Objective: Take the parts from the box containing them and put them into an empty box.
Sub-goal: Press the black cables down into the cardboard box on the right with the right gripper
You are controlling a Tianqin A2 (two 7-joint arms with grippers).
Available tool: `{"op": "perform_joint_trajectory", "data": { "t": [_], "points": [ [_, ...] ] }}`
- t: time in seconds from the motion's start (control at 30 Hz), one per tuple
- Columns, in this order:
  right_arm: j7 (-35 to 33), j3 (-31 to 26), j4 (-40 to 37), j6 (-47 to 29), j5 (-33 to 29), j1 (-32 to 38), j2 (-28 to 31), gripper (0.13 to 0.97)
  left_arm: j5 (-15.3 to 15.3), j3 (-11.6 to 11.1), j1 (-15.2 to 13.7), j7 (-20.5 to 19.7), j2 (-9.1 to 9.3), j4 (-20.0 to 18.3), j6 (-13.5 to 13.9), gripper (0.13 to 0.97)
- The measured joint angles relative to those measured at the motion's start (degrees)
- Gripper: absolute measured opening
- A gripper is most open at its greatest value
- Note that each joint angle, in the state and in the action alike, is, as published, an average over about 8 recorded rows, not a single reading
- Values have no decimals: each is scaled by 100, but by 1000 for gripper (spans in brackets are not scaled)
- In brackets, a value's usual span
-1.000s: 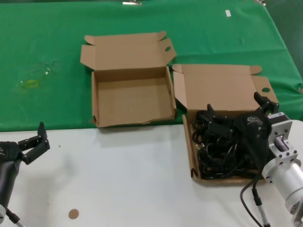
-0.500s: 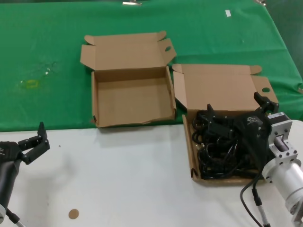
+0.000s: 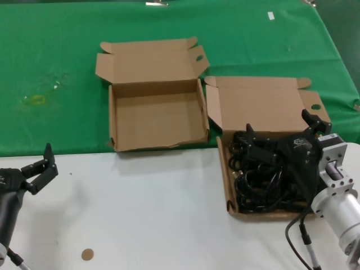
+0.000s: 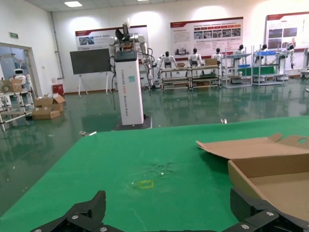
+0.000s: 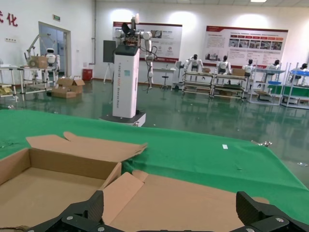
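The black power cords (image 3: pixel 260 181) lie piled in the tray of the right-hand brown box (image 3: pixel 224 169), whose lid (image 3: pixel 264 104) has a round hole. My right gripper (image 3: pixel 282 129) is open just above the cords, holding nothing. In the right wrist view its gripper (image 5: pixel 170 202) faces that lid (image 5: pixel 193 203); the cords are hidden there. The empty brown box (image 3: pixel 112 121) with an oval hole in its lid stands to the left on the green cloth. My left gripper (image 3: pixel 38 164) is open and idle at the near left, far from both boxes; in its wrist view (image 4: pixel 169 205) the empty box (image 4: pixel 251 181) lies ahead.
A green cloth (image 3: pixel 56 50) covers the far half of the table and white tabletop (image 3: pixel 146 214) the near half. A small brown disc (image 3: pixel 86 254) lies on the white part. Yellowish marks (image 3: pixel 35 99) sit on the cloth at the left.
My left gripper has shifted very slightly. The right gripper, cords and boxes have not moved.
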Motion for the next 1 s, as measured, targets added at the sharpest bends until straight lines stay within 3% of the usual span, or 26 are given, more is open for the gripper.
{"op": "perform_joint_trajectory", "data": {
  "t": [0.17, 0.57, 0.73, 0.87, 1.0],
  "points": [
    [20, 3, -8, 4, 19, 2, 2, 966, 0, 0, 0, 0, 0, 0, 0, 896],
    [104, -258, 104, 203, 231, 33, 296, 966, 1, 0, 0, 0, 0, 0, 0, 681],
    [18, -963, 214, 566, 774, 253, 1064, 966, 1, 0, 0, 0, 0, 0, 0, 550],
    [-146, -1783, 311, 771, 1318, 624, 1934, 966, 1, 0, 0, 0, 0, 0, 0, 550],
    [-201, -2662, 380, 703, 1642, 1175, 2824, 966, 1, 0, 0, 0, 0, 0, 0, 447]
  ]
}}
